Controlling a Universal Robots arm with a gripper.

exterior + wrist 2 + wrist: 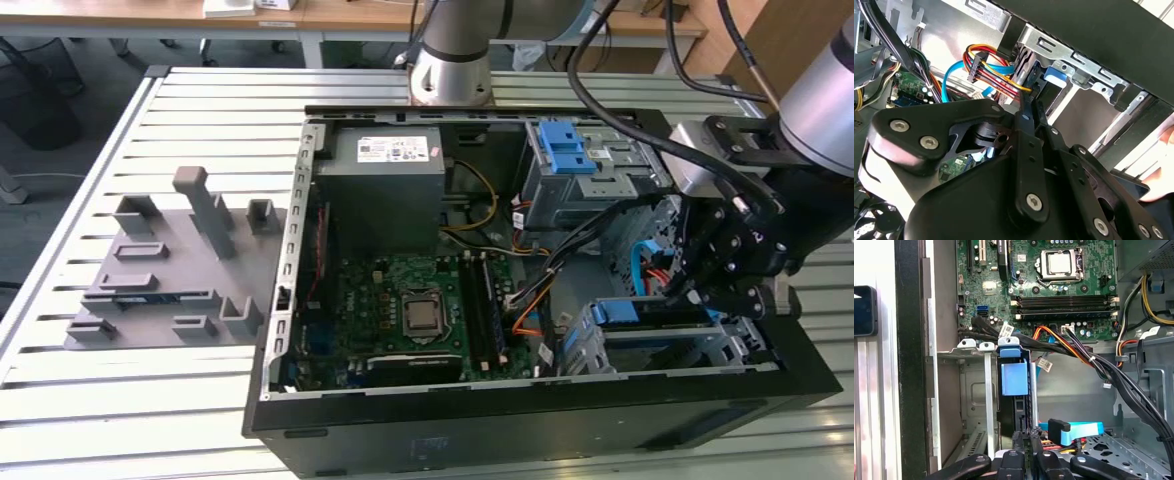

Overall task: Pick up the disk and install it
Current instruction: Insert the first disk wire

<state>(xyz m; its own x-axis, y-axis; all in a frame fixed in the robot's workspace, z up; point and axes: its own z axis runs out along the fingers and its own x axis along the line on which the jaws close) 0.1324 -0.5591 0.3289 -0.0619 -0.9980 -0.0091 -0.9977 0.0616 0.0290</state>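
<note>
The disk stands on edge in the metal drive cage at the case corner nearest the exterior view's lower right. Its blue carrier and dark body fill one slot of the cage in the first wrist view. A blue tab of the disk shows in the second wrist view. My gripper hangs just over the cage. Its fingers lie close together at the disk's end, and I see nothing between them. In the second wrist view the gripper tapers to a narrow tip at the disk.
The open computer case lies on a slatted table. Inside are a grey power-supply box, the motherboard and an upper drive bay with blue latches. Black, orange and blue cables run beside the cage. A grey fixture stands at the exterior view's left.
</note>
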